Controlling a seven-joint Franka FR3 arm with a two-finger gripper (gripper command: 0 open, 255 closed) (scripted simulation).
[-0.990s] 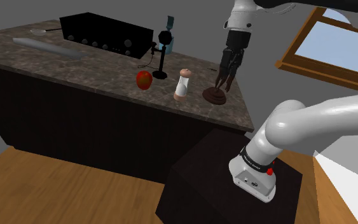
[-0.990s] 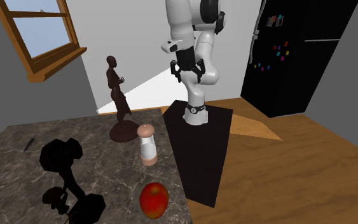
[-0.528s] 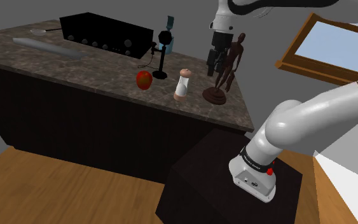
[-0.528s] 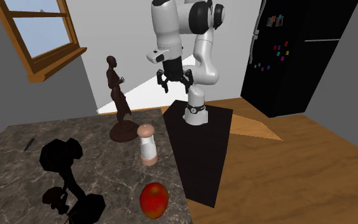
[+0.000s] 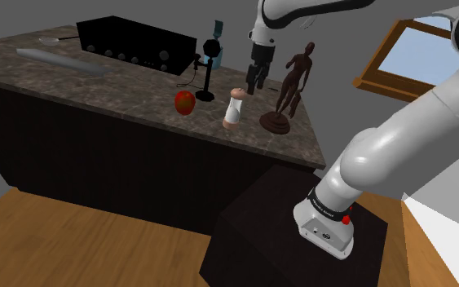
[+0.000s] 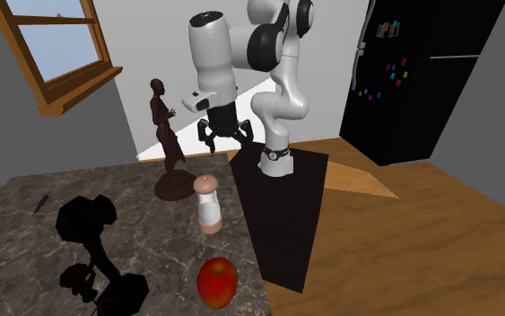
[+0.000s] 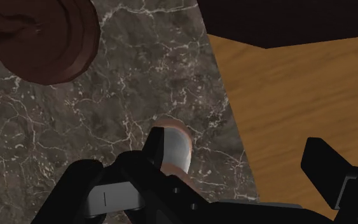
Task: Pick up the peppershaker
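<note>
Your pincer point(image 5: 254, 85) hangs over counter point(image 5: 130, 90), fingers point(image 7: 327, 168) apart, gripping nothing. Peppershaker point(image 5: 234, 107) upright just below, beside one finger, not between both. Shoulder view: red apple point(image 5: 185, 102) left of shaker, dark figurine point(image 5: 290, 88) right.

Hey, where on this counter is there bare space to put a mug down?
Bare counter lies between the long grey bar, the black box and the apple. Crowded: the corner holding apple, pepper shaker, figurine and black stand, under the gripper.
</note>
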